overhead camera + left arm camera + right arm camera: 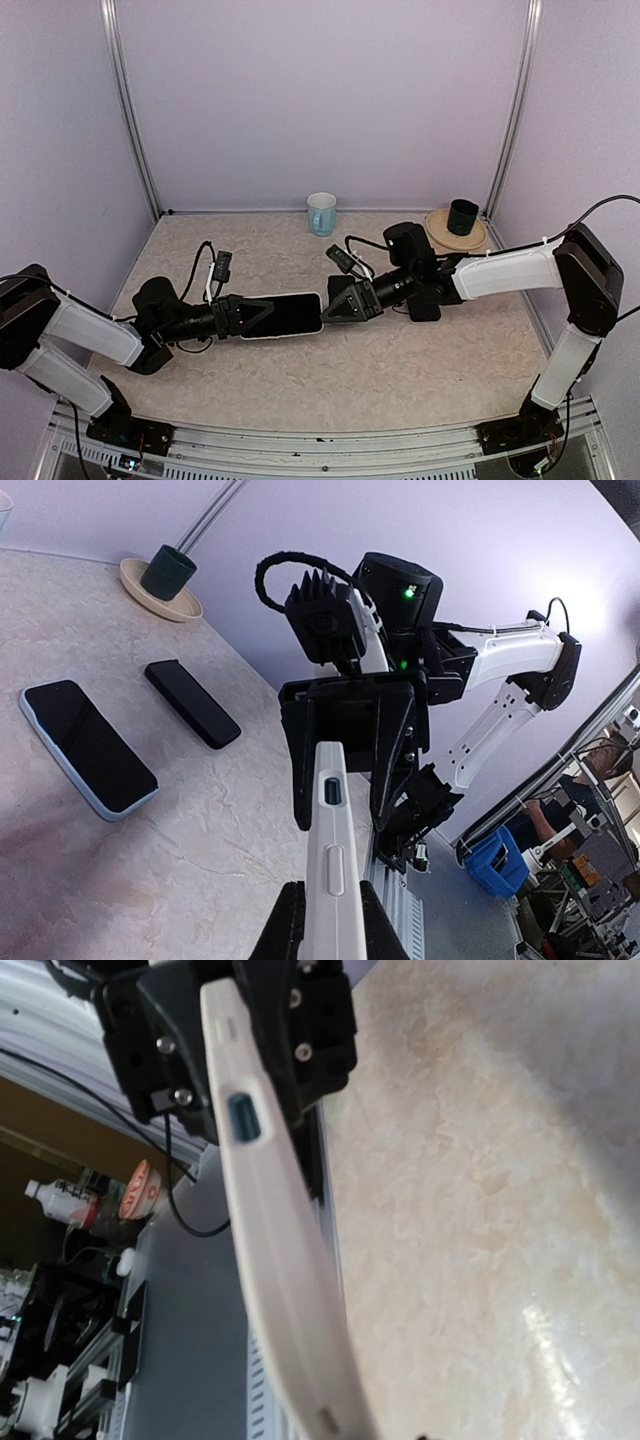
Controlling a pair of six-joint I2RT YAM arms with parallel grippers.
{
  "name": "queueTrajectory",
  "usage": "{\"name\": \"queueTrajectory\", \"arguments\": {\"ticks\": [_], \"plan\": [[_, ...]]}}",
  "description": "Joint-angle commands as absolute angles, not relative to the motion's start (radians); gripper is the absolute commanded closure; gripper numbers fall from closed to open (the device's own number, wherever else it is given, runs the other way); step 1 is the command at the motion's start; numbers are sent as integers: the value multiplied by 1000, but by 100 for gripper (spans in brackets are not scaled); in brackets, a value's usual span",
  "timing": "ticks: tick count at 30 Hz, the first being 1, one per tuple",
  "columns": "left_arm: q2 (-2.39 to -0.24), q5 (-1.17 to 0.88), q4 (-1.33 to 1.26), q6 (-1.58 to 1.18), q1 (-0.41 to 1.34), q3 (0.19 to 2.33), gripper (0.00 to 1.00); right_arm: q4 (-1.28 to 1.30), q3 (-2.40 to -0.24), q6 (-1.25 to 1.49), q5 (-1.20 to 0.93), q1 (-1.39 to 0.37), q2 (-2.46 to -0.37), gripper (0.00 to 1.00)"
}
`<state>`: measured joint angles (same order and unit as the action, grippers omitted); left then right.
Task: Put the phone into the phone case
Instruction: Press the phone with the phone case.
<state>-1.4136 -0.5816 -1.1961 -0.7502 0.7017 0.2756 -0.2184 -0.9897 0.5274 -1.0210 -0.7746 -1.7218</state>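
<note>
A dark-screened phone (295,314) sits inside a white phone case (335,870), and the pair is held level above the table's middle. My left gripper (262,312) is shut on the case's near end, and its black fingers (283,925) press both flat faces. My right gripper (335,303) is open at the far end. In the left wrist view its jaws straddle the case's tip with a gap on one side. The right wrist view shows the case's long edge (275,1260) with its port cutout running away toward the left gripper (225,1030).
A second phone in a pale blue case (85,745) and a flat black slab (192,702) lie on the table under the right arm. A blue mug (321,213) stands at the back. A dark cup (462,215) sits on a tan plate (440,238) at the back right.
</note>
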Motion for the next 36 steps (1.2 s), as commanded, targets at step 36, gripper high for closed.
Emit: {"name": "queueTrajectory", "arguments": {"ticks": [36], "plan": [[-1392, -565, -1249, -729, 703, 270, 100, -45, -1095, 361, -859, -829, -1711, 71]]}}
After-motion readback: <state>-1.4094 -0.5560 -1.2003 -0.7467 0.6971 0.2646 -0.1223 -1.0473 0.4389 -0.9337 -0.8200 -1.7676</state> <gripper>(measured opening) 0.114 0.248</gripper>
